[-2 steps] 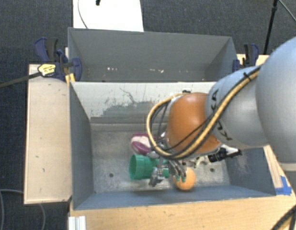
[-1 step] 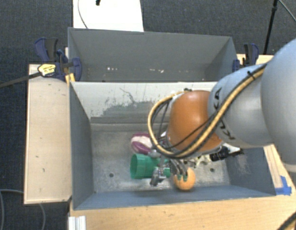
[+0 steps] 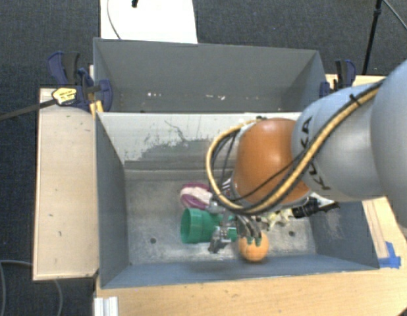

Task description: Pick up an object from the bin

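My gripper (image 3: 231, 233) is low over the bin floor near the front wall, under the arm's orange cover. A green plastic cup (image 3: 197, 224) lies on its side just to its left, touching or nearly touching it. An orange ball (image 3: 254, 249) rests at the front wall, right below the gripper's right side. A pink and white soft thing (image 3: 195, 195) lies just behind the green cup. I see nothing held by the gripper.
The arm and its orange cover with looped cables hang over the bin's right half and hide the floor there. A small pale thing (image 3: 277, 220) peeks out beneath the cover. The bin's left floor and back slope are bare metal.
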{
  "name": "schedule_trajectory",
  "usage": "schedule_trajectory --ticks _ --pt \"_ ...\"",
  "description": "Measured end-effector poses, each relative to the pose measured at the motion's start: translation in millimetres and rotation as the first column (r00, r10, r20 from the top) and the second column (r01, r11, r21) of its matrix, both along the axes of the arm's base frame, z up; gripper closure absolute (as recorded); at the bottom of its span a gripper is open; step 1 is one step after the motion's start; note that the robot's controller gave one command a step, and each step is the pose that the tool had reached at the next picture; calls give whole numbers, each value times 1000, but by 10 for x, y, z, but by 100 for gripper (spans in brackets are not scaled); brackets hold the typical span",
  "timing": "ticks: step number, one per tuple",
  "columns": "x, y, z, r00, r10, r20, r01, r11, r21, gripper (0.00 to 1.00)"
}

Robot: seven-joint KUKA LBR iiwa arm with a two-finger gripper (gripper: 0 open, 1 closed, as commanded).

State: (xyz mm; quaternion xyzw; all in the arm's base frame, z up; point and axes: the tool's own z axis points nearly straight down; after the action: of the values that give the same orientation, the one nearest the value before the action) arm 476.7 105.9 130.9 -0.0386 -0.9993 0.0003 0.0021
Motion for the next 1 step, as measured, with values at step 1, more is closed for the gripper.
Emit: schedule_trajectory --ticks 1 --pt "12 2 153 1000 0 5 0 1000 1 100"
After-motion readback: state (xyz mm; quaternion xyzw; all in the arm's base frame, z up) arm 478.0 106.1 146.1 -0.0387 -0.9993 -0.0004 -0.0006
